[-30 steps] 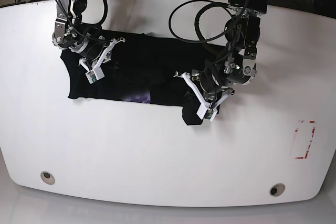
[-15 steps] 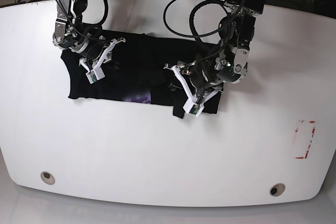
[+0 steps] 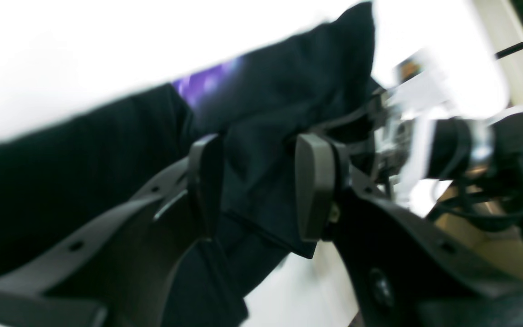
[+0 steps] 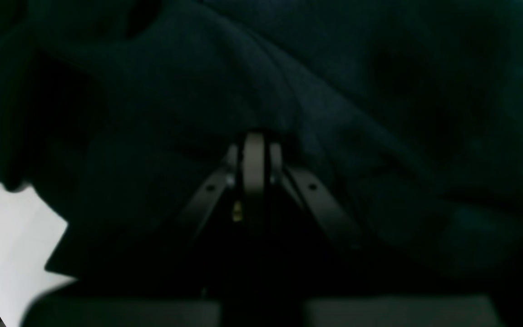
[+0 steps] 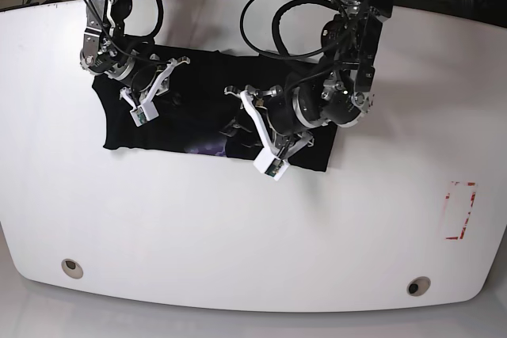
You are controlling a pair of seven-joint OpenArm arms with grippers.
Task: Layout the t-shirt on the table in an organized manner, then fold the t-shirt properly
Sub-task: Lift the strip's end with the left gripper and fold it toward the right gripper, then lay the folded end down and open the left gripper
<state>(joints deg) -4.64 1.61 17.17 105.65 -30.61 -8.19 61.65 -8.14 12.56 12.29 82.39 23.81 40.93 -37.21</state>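
Observation:
The black t-shirt (image 5: 190,108) lies spread across the far half of the white table (image 5: 238,235), and its purple patch (image 5: 207,148) shows at the near hem. My left gripper (image 5: 242,128) hovers well above the shirt's middle. In the left wrist view its pads (image 3: 313,186) stand apart, with nothing in the gap of the left gripper (image 3: 259,184). My right gripper (image 5: 150,89) rests on the shirt's left part. In the right wrist view the right gripper (image 4: 254,154) is shut, its tips buried in bunched t-shirt (image 4: 357,91) cloth.
A red dashed rectangle (image 5: 459,211) marks the table at the right. Two round metal grommets (image 5: 71,267) (image 5: 417,285) sit near the front edge. Black cables (image 5: 277,25) loop above the left arm. Bare white tabletop lies in front of the shirt.
My left arm swept leftward over the shirt, carrying its right side toward the middle, and its jaws came apart. The corner that stuck out at the near hem is gone. The right arm stayed put.

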